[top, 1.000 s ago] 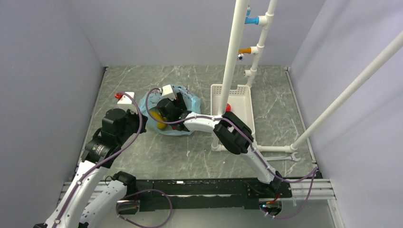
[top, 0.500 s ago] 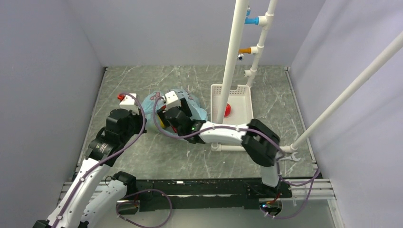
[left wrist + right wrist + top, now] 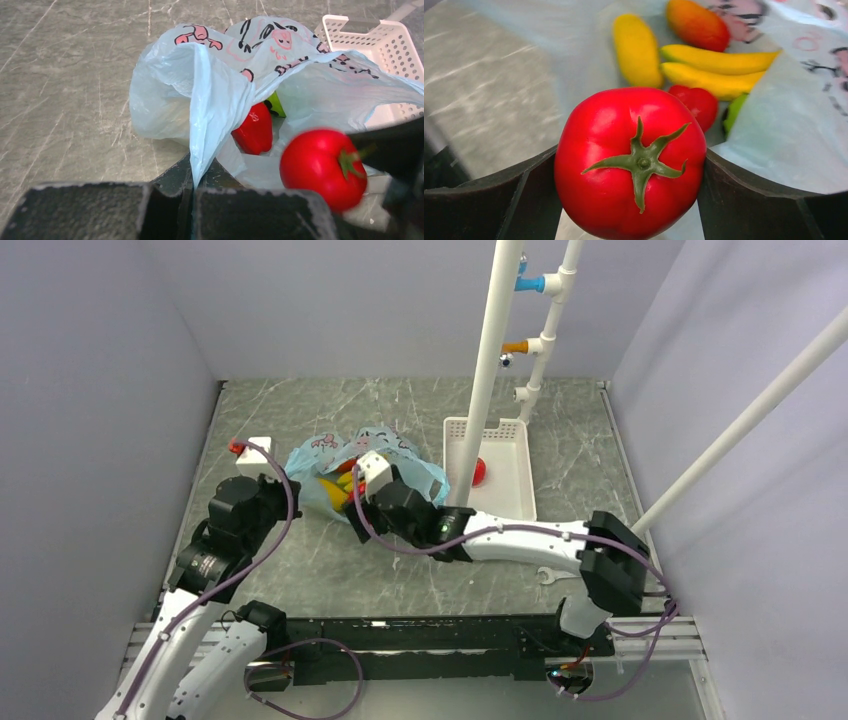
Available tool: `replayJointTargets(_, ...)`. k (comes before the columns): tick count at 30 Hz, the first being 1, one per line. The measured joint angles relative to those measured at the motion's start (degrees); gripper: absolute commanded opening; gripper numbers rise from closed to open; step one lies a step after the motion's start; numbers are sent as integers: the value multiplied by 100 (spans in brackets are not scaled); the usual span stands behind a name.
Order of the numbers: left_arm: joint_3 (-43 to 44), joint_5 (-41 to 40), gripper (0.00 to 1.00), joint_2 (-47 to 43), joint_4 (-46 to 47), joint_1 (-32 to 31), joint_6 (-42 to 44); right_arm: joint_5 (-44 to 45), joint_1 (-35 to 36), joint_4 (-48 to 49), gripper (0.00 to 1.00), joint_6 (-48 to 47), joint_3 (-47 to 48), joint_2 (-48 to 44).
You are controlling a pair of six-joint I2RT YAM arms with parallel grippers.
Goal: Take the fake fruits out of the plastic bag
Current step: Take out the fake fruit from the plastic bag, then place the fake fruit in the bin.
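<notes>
A glossy red tomato (image 3: 631,162) with a green star-shaped stem is clamped in the right claw (image 3: 631,210) at the mouth of the crumpled pale-blue plastic bag (image 3: 165,95) on the worktop (image 3: 330,575). Bananas (image 3: 716,70) lie inside (a green piece (image 3: 734,112) is mostly hidden). The left claw (image 3: 192,192) pinches the bag's edge. A white basket (image 3: 512,490) stands beside it, partly behind a pipe (image 3: 485,370).

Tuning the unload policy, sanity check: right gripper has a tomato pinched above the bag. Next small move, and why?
Probably carry the tomato right to the white basket and release it there. The right gripper is shut on it, seemingly lifted out of the plastic bag; a red piece already lies in that basket, and the left gripper pins the bag's edge.
</notes>
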Motion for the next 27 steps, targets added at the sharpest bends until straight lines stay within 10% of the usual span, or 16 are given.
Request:
replayJointTargets(7,-4,-140,0,79,0,9,9,-289,1108,-256,0,-249,-468,-1534)
replayJointTargets(19,-66,-166,0,114,0,22,26,334,1001,-1965,0,144,-1674,-5294)
replayJointTargets(27,2,-157,0,413,-22,37,44,1598,1003,-3504,0,1327,-1499,-5908)
